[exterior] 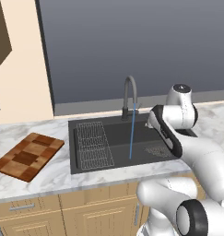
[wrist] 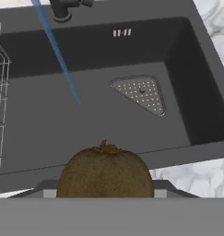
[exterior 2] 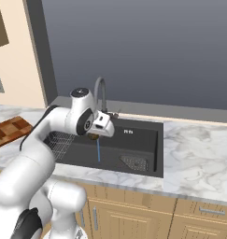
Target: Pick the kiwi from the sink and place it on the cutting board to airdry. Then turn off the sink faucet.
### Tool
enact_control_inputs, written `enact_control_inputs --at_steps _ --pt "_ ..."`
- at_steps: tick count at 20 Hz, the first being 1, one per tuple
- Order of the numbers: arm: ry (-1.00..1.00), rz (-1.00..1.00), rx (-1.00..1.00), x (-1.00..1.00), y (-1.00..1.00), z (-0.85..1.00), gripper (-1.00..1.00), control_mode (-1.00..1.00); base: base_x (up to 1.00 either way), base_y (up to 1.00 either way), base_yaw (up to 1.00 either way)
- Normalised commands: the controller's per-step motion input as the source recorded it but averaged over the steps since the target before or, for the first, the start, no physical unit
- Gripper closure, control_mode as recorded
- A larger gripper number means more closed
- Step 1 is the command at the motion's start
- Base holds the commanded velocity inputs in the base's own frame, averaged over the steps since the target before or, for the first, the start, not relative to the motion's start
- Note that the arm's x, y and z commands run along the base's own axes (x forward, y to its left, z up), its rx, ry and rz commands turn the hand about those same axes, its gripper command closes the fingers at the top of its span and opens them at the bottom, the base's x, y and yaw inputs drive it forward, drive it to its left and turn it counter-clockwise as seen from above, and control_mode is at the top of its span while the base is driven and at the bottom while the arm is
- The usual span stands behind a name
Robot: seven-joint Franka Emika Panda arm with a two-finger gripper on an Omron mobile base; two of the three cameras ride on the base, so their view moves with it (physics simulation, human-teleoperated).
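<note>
Kiwi [wrist: 105, 173]: fuzzy brown, round, held between fingers | sink [wrist: 187, 92]: matte dark grey, triangular perforated drain

Sink [exterior: 85, 163] set into the counter [exterior: 49, 182], faucet [exterior: 128, 94] standing behind its rear edge, water stream [exterior: 131, 133] falling into the basin. Wire rack [exterior: 92, 144] in the left part of the basin, drain grate [wrist: 141, 92] at the right front. Cutting board [exterior: 28, 156] lying on the counter left of the sink, apart from it. Kiwi [wrist: 105, 173] held above the basin, close before the hand camera.
</note>
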Motion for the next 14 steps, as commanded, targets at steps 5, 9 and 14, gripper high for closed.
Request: enact_control_inputs --at_steps 5,9,14 --pt "0.01 0.12 0.01 0.00 0.40 0.00 1.00 -1.00 0.00 0.00 0.00" --pt "0.01 0.10 0.00 0.00 0.39 0.00 1.00 -1.00 0.00 0.00 0.00" --pt "-0.01 0.09 0.00 0.01 0.43 0.00 1.00 -1.00 0.00 0.00 0.00"
